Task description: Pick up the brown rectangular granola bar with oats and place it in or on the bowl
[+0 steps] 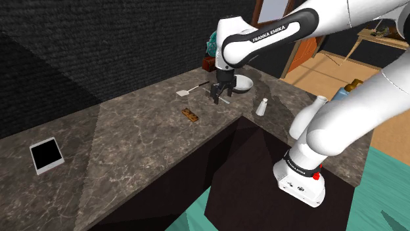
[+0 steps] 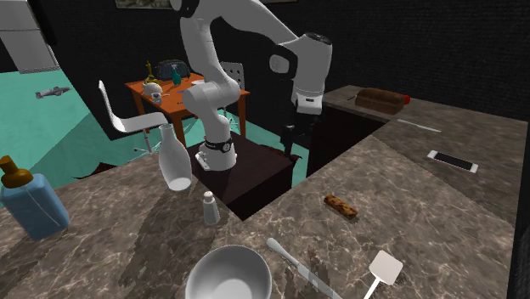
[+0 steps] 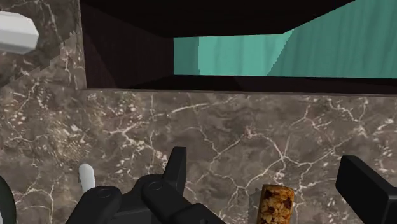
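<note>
The brown granola bar (image 1: 190, 115) with oats lies flat on the dark marble counter (image 1: 131, 141). In the second exterior view the bar (image 2: 342, 205) lies near the counter's inner edge. The white bowl (image 1: 242, 83) stands further back, and it sits at the bottom edge of the second exterior view (image 2: 229, 273). My black gripper (image 1: 220, 94) hangs open above the counter, between bar and bowl, holding nothing. From the wrist, one end of the bar (image 3: 275, 204) shows between the spread fingers (image 3: 177, 167) of the gripper (image 3: 267, 173), which do not touch it.
A white spatula (image 1: 187, 91) and a long utensil (image 2: 293, 267) lie near the bowl. A small shaker (image 1: 261, 107), a white bottle (image 2: 174, 159) and a blue bottle (image 2: 30, 204) stand on the counter's other wing. A tablet (image 1: 46, 155) lies far off.
</note>
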Robot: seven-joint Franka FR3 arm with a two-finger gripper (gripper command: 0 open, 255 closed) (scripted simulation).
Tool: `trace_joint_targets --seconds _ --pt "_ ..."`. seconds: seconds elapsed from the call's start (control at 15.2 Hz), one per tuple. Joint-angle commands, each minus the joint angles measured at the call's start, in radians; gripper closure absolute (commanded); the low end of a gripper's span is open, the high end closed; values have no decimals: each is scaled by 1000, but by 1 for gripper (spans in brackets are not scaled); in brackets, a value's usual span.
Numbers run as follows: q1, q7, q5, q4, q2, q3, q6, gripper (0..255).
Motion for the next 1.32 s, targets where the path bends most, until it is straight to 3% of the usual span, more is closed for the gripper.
trace_joint_targets --seconds 0.0,0.53,0.99,1.25 --pt "2 16 -1 21 75 9 68 0" --pt "9 85 -36 173 386 28 273 0" --pt "34 142 -80 370 649 20 377 0" --pt "38 147 -88 369 692 14 420 0"
